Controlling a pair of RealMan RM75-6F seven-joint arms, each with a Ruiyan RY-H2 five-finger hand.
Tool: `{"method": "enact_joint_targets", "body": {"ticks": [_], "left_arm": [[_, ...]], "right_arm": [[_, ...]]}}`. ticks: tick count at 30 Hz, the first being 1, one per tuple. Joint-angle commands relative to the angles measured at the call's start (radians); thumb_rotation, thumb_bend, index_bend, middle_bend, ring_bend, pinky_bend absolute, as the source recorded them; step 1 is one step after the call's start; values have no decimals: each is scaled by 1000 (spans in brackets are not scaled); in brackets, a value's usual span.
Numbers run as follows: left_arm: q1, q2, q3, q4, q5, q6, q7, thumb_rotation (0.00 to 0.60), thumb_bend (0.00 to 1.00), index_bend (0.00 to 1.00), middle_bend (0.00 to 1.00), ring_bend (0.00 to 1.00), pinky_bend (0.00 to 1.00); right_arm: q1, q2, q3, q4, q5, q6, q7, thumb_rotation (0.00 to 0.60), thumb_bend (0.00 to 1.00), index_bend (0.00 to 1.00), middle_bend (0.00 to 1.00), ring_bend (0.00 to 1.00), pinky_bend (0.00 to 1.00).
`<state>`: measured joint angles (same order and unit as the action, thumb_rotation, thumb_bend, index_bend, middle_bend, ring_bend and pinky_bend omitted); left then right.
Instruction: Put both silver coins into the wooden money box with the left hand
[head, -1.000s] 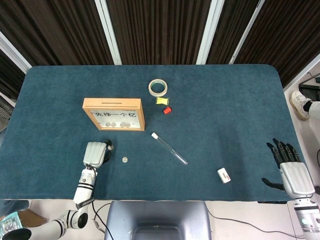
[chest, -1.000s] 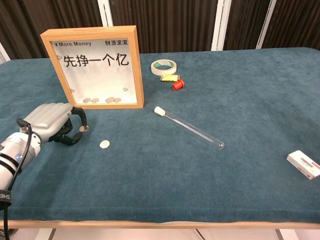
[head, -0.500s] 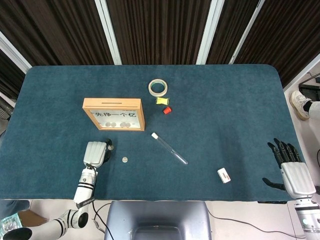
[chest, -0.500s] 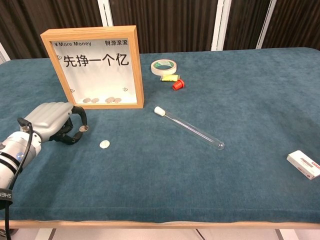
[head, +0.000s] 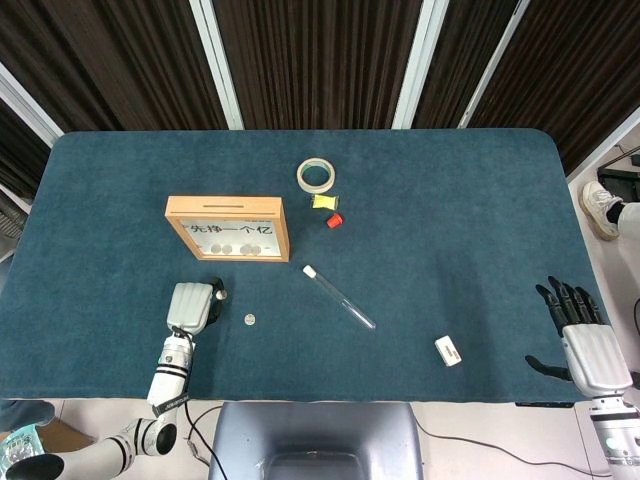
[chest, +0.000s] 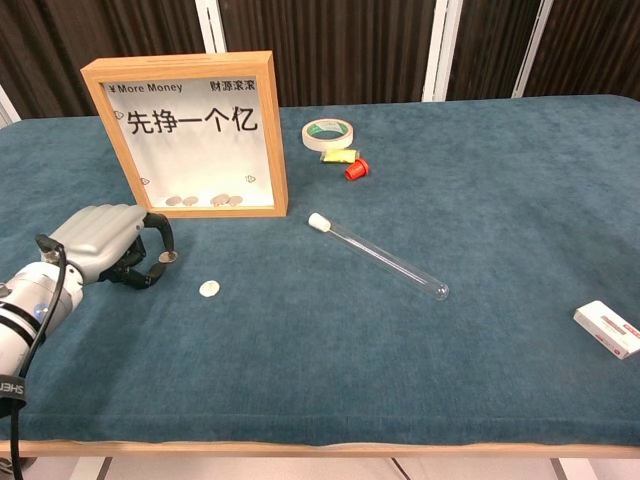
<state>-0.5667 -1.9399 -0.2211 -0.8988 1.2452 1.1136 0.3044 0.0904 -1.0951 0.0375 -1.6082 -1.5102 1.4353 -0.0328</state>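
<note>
The table (chest: 500, 330) is covered in matt, napped blue cloth. The money box (chest: 188, 135) is framed in smooth pale wood with a glossy clear front, and a test tube (chest: 385, 260) of clear glossy glass is seen at its 4 o'clock. The left hand (chest: 105, 243) is cased in smooth grey plastic.

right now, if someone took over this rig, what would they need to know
Left hand: low over the table in front of the wooden money box, pinching one small silver coin between thumb and fingertip.
Right hand: fingers spread, holding nothing, at the table's right edge, far from the work.
Wooden-framed money box: upright at the left rear, slot in its top edge; several coins already lie at its bottom.
Second silver coin: flat on the blue cloth, just right of the left hand.
Done: first coin picked up.
Left: lift it to the slot and drop it in, then pick up and insert the second coin.
</note>
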Motion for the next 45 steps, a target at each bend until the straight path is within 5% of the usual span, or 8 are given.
{"method": "enact_joint_targets", "body": {"ticks": [1, 45], "left_arm": [[-1, 3, -1, -2, -4, -5, 1, 600, 393, 440, 1000, 1000, 1000], [-26, -37, -16, 93, 4, 13, -108, 600, 391, 538, 1000, 1000, 1000]], "right_arm": [[0, 0, 0, 0, 1, 0, 1, 600, 137, 0, 0, 0, 0], [6, -6, 3, 0, 16, -16, -20, 600, 137, 0, 0, 0, 0]]}}
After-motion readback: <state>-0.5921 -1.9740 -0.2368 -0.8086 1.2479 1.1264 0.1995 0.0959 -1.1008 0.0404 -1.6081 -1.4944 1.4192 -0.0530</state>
